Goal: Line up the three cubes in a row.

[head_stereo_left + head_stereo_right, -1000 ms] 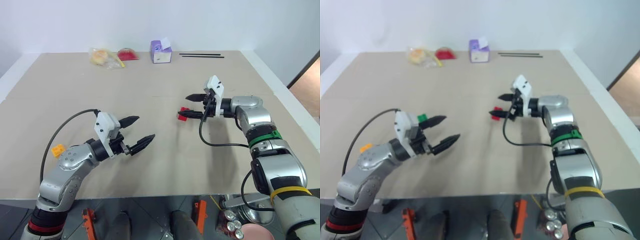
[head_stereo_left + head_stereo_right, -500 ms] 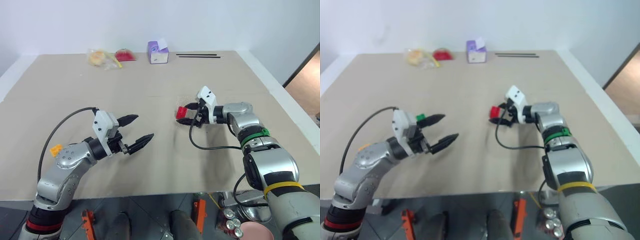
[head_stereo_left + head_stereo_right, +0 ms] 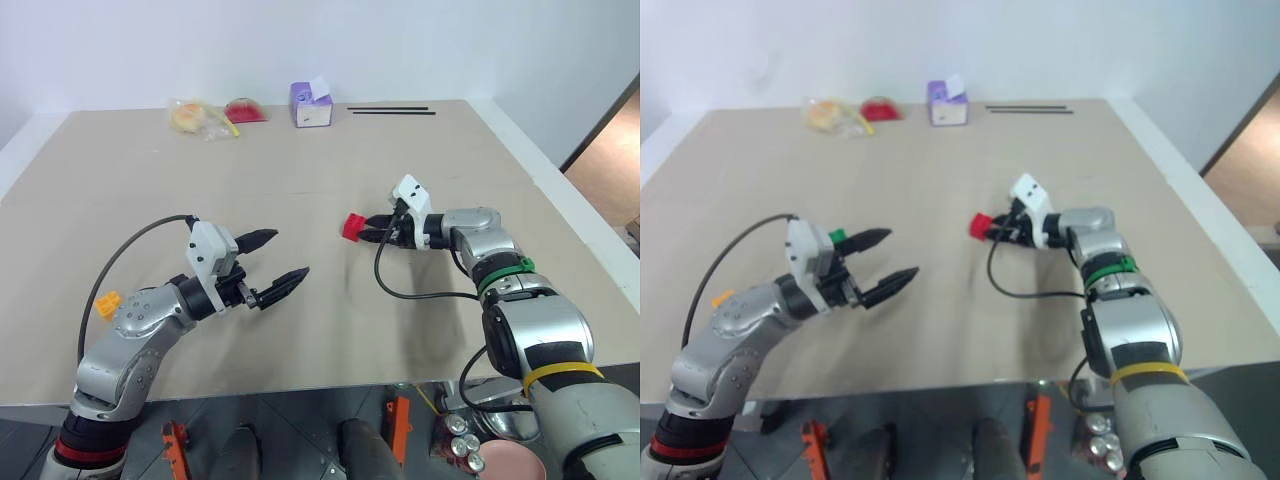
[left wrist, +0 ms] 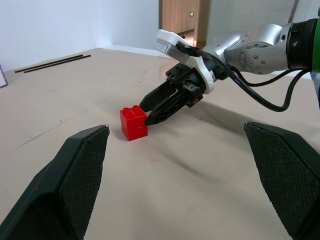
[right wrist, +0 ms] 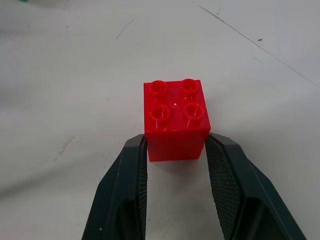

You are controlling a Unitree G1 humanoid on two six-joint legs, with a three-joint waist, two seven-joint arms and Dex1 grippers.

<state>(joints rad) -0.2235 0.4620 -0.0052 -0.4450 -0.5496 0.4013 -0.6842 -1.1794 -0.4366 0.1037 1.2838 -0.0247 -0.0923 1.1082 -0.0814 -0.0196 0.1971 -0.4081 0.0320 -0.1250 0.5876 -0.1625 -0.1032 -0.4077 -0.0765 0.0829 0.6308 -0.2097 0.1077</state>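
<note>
1. One left gripper (image 3: 270, 269) hovers nearest, above the table (image 3: 300, 170), its two fingers spread wide and holding nothing.
2. One yellow-orange cube (image 3: 108, 304) lies beside the left arm.
3. One green cube (image 3: 839, 238) sits just behind the left gripper.
4. One right gripper (image 5: 176, 145) pinches one red cube (image 3: 352, 226) at mid-table.
5. Far edge: one purple and white box (image 3: 311, 104), two black sticks (image 3: 392, 109). I can read no writing anywhere.

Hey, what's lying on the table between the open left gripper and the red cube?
Nothing. In the left eye view, only bare table lies between the left gripper and the red cube.
</note>
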